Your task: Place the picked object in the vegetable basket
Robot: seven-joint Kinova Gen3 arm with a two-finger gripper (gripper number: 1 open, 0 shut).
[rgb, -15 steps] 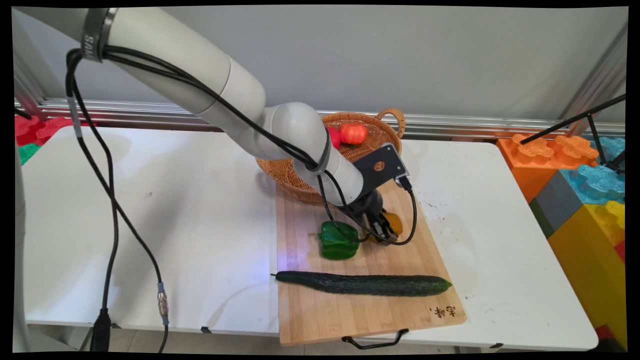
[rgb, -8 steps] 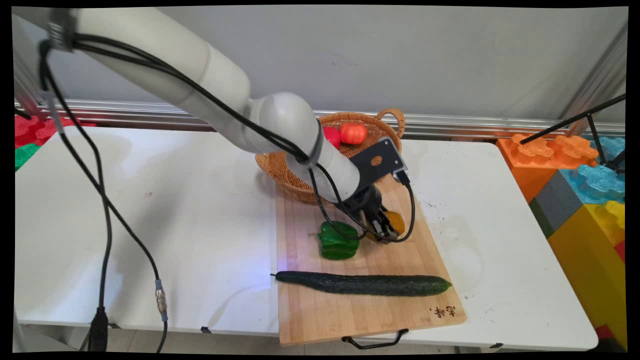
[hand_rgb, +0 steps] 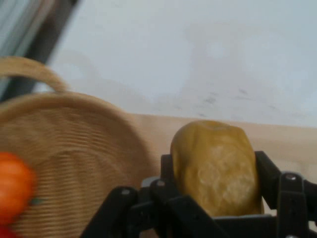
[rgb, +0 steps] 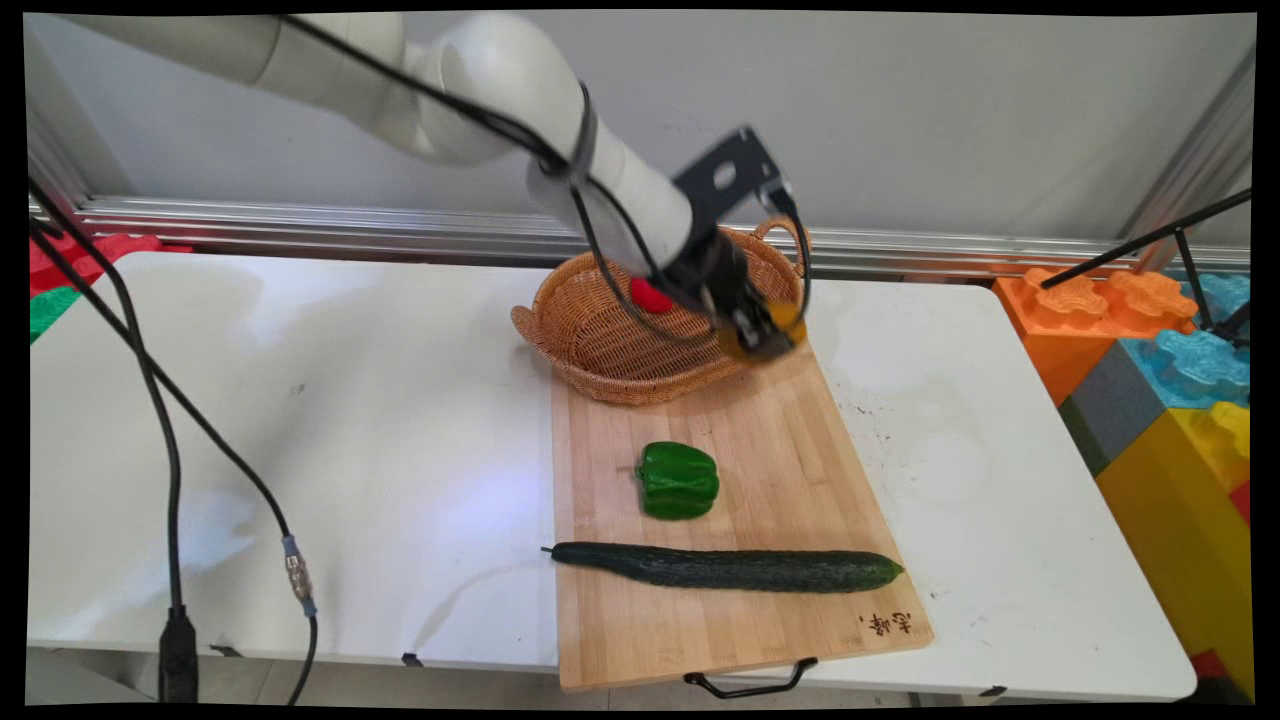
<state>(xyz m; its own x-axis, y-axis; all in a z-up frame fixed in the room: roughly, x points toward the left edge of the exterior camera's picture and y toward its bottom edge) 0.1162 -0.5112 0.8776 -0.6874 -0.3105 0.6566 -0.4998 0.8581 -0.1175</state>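
Observation:
My gripper (rgb: 757, 335) (hand_rgb: 214, 168) is shut on a yellow-orange pepper (rgb: 768, 332) (hand_rgb: 216, 166) and holds it in the air above the right rim of the wicker basket (rgb: 610, 340) (hand_rgb: 74, 148). A red vegetable (rgb: 651, 297) lies inside the basket, and an orange-red tomato (hand_rgb: 12, 186) shows at the left of the hand view. On the wooden cutting board (rgb: 780, 470) below, a green pepper (rgb: 678, 480) and a long cucumber (rgb: 725, 568) lie nearer the front.
The white table (rgb: 300, 420) carries the board and basket. Black cables (rgb: 160, 420) hang at the left. Large coloured toy blocks (rgb: 1170, 400) stand beyond the table's right end, and a black stand leg (rgb: 1150, 240) crosses above them.
The gripper has lifted the yellow-orange pepper off the cutting board and carried it up and back, over the basket's right rim. The green pepper and cucumber have not moved.

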